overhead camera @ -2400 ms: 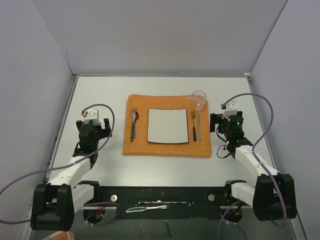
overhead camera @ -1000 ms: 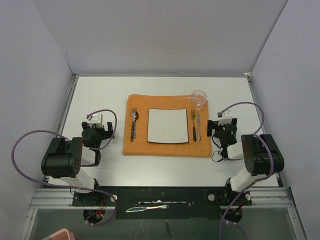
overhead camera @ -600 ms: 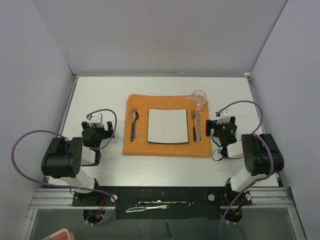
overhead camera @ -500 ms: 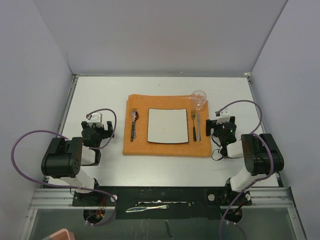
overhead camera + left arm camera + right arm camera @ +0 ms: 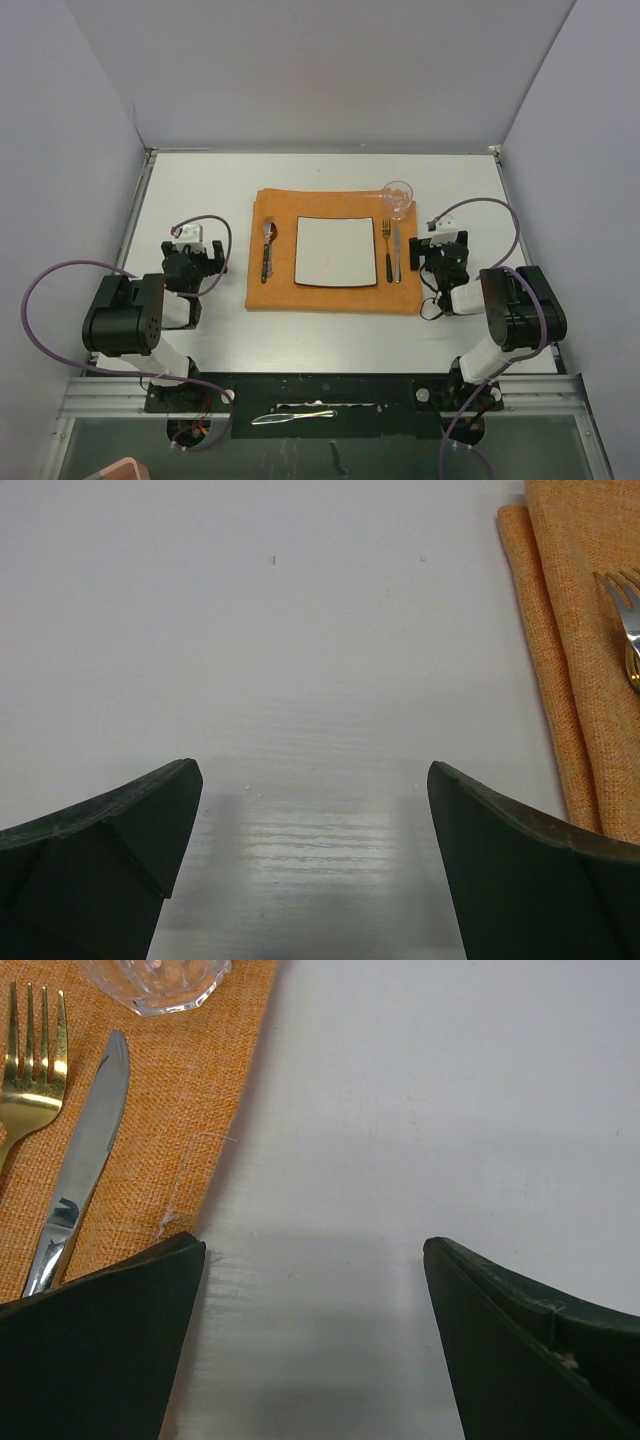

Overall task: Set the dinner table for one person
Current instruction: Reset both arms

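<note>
Arms now lowered toward the table; left gripper [image 5: 310, 780] and right gripper [image 5: 315, 1250] gape wide, holding nothing. On the orange mat [image 5: 330, 300], plate [image 5: 336, 251], fork [image 5: 386, 248], knife [image 5: 397, 252] and glass [image 5: 398, 198] rest unmoved. The dinner table [image 5: 200, 190] is judged set.

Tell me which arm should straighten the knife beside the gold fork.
Right. The right claw, open, sits just off the right edge of the mat, with the knife close beside it. The left claw is beyond the plate, off the opposite edge.
</note>
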### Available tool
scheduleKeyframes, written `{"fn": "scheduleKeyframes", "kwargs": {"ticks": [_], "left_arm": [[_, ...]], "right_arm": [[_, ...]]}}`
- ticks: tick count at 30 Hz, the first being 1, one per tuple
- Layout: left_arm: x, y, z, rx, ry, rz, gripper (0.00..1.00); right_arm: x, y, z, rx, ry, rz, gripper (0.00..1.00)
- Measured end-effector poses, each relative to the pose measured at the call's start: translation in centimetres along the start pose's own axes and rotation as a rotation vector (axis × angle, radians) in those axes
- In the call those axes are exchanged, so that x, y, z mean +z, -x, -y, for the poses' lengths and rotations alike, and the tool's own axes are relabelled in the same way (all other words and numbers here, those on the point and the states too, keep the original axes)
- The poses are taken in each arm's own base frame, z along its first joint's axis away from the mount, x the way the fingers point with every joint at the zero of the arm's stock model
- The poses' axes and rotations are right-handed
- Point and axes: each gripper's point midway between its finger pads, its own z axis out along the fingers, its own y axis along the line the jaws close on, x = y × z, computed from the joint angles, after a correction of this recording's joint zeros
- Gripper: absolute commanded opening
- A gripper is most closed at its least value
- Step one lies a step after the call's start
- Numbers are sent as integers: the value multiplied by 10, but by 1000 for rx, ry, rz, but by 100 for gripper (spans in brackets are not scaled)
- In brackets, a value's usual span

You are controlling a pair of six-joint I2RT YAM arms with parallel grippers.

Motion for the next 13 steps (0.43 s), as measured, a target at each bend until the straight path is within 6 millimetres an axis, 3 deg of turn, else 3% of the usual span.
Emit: {"fn": "scheduleKeyframes", "kwargs": {"ticks": [13], "left_arm": [[0,0,0,-9,0,1,98]], "right_arm": [[5,1,3,9,0,-19,98]]}}
